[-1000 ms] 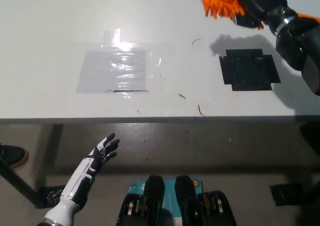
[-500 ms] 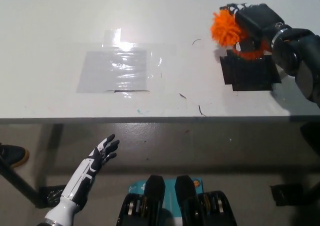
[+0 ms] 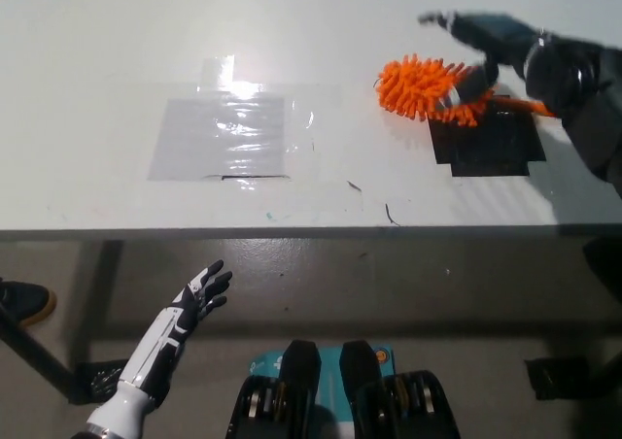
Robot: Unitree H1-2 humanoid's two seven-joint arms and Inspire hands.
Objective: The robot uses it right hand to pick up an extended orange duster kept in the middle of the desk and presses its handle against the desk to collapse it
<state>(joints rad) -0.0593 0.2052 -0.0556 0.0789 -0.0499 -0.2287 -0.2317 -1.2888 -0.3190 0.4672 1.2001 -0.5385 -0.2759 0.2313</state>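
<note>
Duster lies on the worktop by the black patch, right hand released above it, presumably done collapsing; left hand idle, open.

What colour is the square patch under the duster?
Black. The patch lies on the white desk, seen in the head view.

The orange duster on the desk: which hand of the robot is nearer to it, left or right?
Right. The black right hand is directly at the orange duster, over its handle end. The white left hand hangs below the desk edge, far away.
</note>
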